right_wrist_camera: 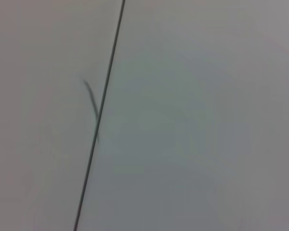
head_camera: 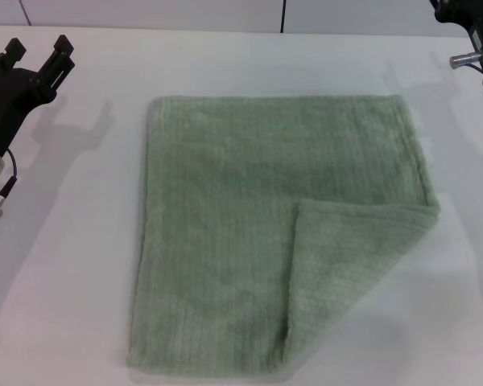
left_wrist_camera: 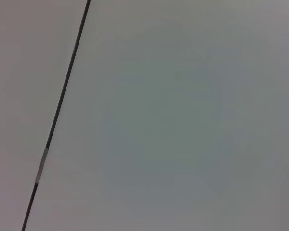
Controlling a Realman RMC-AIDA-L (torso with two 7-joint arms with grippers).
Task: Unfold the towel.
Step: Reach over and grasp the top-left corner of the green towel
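The left gripper (head_camera: 39, 50), upper left of the head view, hangs with fingers spread, holding nothing. The towel (head_camera: 249, 217) lies mid-frame on the white table (head_camera: 64, 265), lower right corner folded inward. The right arm (head_camera: 476, 36) sits upper right.

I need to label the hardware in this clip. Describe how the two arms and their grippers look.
The left gripper is matte black with two blocky, squared fingers, mounted on a silver-grey wrist with a green indicator light and a thin black cable. Of the right arm, only a black part, a small silver cylindrical fitting and a pale wrist with a cyan light show.
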